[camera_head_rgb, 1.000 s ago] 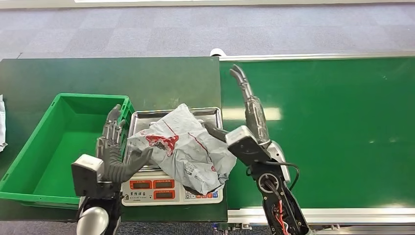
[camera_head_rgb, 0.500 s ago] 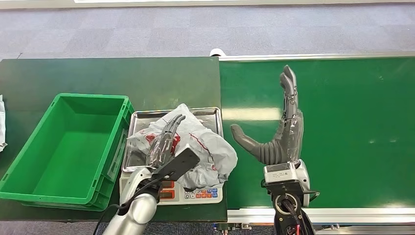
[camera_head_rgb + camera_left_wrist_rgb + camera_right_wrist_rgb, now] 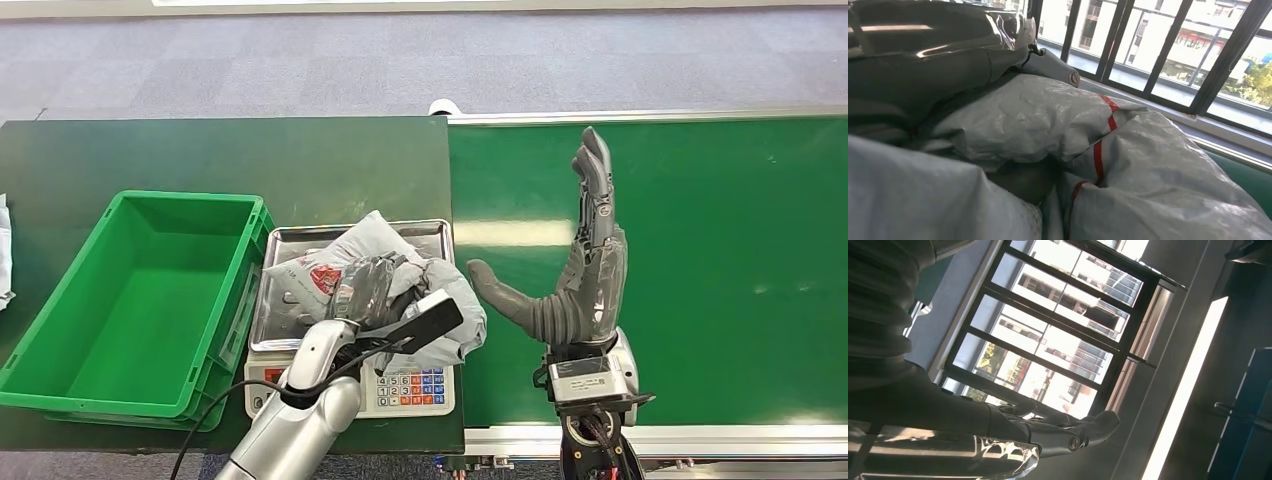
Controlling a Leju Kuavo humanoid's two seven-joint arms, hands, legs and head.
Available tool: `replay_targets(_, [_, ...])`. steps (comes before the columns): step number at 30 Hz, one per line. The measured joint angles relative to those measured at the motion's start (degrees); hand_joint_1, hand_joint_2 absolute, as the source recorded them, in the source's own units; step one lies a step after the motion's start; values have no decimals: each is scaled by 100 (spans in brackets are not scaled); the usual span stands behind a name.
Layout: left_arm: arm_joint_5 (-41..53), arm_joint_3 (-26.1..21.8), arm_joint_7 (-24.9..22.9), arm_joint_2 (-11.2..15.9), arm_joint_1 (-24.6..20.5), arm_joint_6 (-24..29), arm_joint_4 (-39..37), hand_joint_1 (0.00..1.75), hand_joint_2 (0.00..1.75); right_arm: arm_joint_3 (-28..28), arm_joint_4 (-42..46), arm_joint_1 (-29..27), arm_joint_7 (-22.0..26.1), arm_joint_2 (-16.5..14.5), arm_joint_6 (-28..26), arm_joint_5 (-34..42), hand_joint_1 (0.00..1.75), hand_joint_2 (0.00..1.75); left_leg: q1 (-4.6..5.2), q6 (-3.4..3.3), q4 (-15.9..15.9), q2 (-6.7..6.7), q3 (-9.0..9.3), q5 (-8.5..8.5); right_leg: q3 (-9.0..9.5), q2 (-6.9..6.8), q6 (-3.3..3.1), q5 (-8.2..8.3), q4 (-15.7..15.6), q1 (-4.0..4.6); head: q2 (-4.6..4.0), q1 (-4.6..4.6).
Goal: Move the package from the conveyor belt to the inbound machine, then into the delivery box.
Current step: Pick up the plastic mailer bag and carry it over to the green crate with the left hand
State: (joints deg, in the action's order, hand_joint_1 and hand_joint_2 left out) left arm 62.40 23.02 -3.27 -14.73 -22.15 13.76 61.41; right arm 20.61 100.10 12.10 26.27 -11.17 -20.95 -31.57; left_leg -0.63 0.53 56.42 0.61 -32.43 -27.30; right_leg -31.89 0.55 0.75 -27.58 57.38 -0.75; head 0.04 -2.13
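So the crumpled grey plastic mailer bag is sat on the steel-topped scale, gripped from above by the left hand, with the green plastic crate just beside it on that side, while the right hand is held spread and empty over the green belt.

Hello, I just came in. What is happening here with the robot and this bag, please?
The robot is sorting a parcel. The grey package lies on the tray of the weighing scale, and the left hand rests on top of it, fingers curled over the plastic. The right hand is open, raised above the conveyor belt. The green box beside the scale has nothing in it yet.
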Motion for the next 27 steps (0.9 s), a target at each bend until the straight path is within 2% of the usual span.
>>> replay_targets(3, [-92,-1,149,-18,-2,131,-8,174,175,0,0,-9,16,0,-32,-10,0,175,0,0,0,0,1,0,2,0,0,0,0,0,0,0])
replay_targets(7, [-604,-37,842,-10,139,701,280,175,175,-1,0,-62,22,3,-131,-31,0,175,0,0,0,-1,-1,0,-1,0,0,0,0,0,0,-1])
replay_targets(12, [-1149,-1,1822,117,479,1591,1615,175,175,-18,-58,-208,9,61,-174,21,0,175,0,0,-1,-2,-8,-2,-9,1,0,-1,0,1,0,0])
replay_targets(16, [-1333,37,2402,295,751,2365,2716,175,175,-78,-251,-398,19,104,-93,109,0,175,-1,1,-2,-2,-10,-4,-9,1,-2,-3,0,2,0,-1])
replay_targets(20, [-1421,-218,2971,342,1000,2597,3430,175,175,-171,-535,-569,-1,96,156,227,0,175,-2,1,-2,-1,-9,-3,-7,-1,-2,-3,0,2,0,0])
replay_targets(22, [-1461,-438,2958,334,1061,2600,3616,175,175,-200,-749,-612,-6,91,250,278,0,175,-1,1,-2,-1,-8,-3,-6,-1,-2,-3,0,2,-1,1])
replay_targets(27, [-1867,-1012,2430,434,979,2543,3575,175,175,-217,-1319,-669,-7,51,423,410,0,175,-1,1,-2,-1,-5,0,-5,-1,-2,-2,0,2,0,-1])
